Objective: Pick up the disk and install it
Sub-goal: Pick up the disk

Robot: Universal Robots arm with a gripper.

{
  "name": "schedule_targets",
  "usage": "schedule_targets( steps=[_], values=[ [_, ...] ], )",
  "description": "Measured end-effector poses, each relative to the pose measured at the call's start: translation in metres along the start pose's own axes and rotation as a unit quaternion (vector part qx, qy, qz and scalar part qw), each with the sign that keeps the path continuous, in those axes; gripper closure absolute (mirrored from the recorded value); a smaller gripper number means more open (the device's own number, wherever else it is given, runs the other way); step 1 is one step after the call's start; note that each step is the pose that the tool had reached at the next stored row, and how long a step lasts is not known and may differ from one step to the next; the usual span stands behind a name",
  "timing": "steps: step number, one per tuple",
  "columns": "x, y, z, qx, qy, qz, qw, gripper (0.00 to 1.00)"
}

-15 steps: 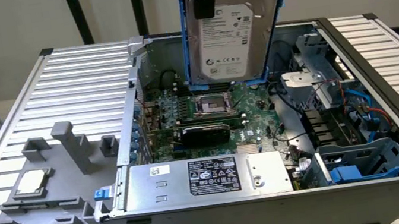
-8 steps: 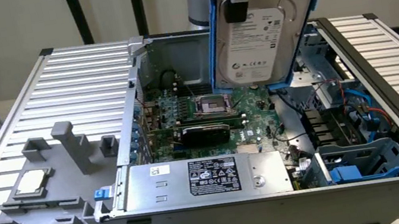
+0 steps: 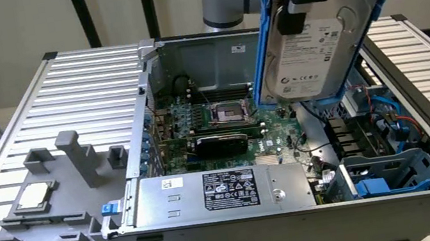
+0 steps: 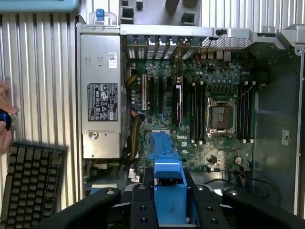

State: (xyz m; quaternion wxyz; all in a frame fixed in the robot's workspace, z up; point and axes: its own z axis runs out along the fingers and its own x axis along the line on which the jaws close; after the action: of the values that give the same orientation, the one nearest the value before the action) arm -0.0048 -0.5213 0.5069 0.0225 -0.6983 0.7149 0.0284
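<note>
Item: disk [image 3: 313, 56], blue-railed, label outward, held upright and aloft toward one o'clock in the exterior view, above the open computer case [image 3: 302, 230]. Pincer [image 3: 300, 6]: clenched on the disk's upper edge. Case sits on slatted surface [image 3: 79, 83]; grey fixture tray [image 3: 47, 205] at eight o'clock.

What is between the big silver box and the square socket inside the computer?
A black card on the green board lies between the silver box and the socket. That shows in the exterior view.

Oblique exterior, overhead wrist; shared motherboard [image 3: 279, 133]
</note>
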Motion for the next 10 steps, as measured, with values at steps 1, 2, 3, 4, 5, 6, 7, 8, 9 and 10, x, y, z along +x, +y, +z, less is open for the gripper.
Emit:
schedule_targets(
  steps=[1, 2, 3, 4, 5, 6, 7, 8, 9, 10],
  values=[
    [0.003, -0.0028, 0.0006, 0.0000, 0.0000, 0.000, 1.0000, 0.67],
    [0.006, -0.0055, 0.0012, 0.0000, 0.0000, 0.000, 1.0000, 0.67],
    [0.010, -0.0081, 0.0019, 0.0000, 0.0000, 0.000, 1.0000, 0.67],
    [0.013, -0.0106, 0.0026, 0.0000, 0.0000, 0.000, 1.0000, 0.67],
    [0.016, -0.0130, 0.0032, 0.0000, 0.0001, 0.000, 1.0000, 0.67],
    [0.020, -0.0154, 0.0038, 0.0000, 0.0000, 0.000, 1.0000, 0.67],
    [0.023, -0.0177, 0.0045, 0.0000, 0.0000, 0.000, 1.0000, 0.67],
    [0.027, -0.0200, 0.0051, 0.0000, 0.0000, 0.000, 1.0000, 0.67],
    [0.030, -0.0223, 0.0058, 0.0000, 0.0000, 0.000, 1.0000, 0.67],
    [0.034, -0.0248, 0.0064, 0.0000, 0.0000, 0.000, 1.0000, 0.67]
  ],
)
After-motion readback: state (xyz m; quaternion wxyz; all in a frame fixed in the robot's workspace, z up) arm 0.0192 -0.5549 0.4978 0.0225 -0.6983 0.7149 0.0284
